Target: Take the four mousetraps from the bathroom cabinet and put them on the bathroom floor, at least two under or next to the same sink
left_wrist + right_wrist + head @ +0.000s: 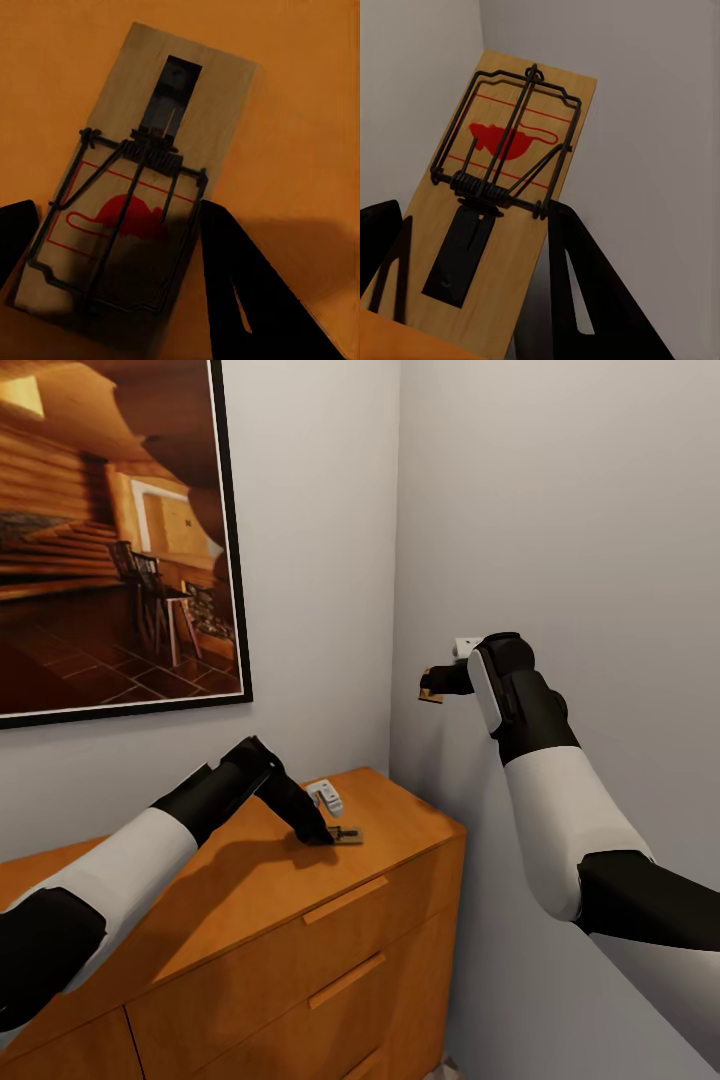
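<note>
Progress looks early: no mousetrap has reached the bathroom floor, as far as these views show. The right gripper (436, 688) is raised near the wall corner, closed on a mousetrap (502, 187) whose board runs between its dark fingers (585, 300). The left gripper (322, 834) is down on the cabinet top (400, 810), its fingers (240, 292) astride a second mousetrap (142, 187) lying flat on the wood; whether they are already pressing its edges is hard to tell. The small white thing just beside it is part of the left wrist. Remaining, by this judgement: lifting that second trap, finding the other two, and setting all four on the tiles, two by a sink.
</note>
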Controlling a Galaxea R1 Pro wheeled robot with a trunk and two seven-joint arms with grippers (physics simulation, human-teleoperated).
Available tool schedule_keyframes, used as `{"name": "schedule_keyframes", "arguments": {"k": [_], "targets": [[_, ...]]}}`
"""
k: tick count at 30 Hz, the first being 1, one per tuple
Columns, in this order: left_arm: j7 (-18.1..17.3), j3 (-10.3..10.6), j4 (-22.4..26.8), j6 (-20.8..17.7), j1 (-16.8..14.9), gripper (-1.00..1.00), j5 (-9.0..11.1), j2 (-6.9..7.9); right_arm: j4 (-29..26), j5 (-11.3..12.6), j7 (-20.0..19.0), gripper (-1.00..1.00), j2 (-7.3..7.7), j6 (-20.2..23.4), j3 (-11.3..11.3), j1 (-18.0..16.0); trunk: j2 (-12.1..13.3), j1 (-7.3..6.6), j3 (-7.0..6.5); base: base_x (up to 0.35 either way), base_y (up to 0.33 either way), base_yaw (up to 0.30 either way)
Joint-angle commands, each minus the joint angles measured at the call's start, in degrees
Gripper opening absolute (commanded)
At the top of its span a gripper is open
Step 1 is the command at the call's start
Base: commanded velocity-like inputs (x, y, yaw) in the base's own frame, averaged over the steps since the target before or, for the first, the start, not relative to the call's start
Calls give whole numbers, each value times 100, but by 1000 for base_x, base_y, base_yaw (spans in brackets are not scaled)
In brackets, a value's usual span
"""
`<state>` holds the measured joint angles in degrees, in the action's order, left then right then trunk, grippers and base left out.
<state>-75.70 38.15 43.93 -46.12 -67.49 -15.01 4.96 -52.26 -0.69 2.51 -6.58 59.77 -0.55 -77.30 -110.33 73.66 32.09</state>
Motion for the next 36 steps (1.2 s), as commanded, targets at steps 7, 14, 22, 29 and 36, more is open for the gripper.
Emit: {"name": "schedule_keyframes", "arguments": {"k": [7,14,22,29,36], "targets": [[-36,17,-111,5,69,-100,-99,5,-3,-1,23,-100,-1,23,-7,-5,-2,0,9,0,0,0],[-63,-10,43,-38,69,-100,-99,5,-3,-1,22,-100,-1,23,-7,-5,-2,0,9,0,0,0],[-56,-27,1190,-859,69,-100,-100,116,-3,7,21,-100,-1,23,2,-5,-2,0,9,0,0,0],[-51,-34,1427,-1008,69,-100,-106,150,-3,7,21,-100,-1,23,2,-5,-2,0,9,0,0,0],[-56,-46,1451,-1037,69,-100,-321,145,-3,7,21,-100,-1,23,2,-5,-2,0,9,0,0,0]]}}
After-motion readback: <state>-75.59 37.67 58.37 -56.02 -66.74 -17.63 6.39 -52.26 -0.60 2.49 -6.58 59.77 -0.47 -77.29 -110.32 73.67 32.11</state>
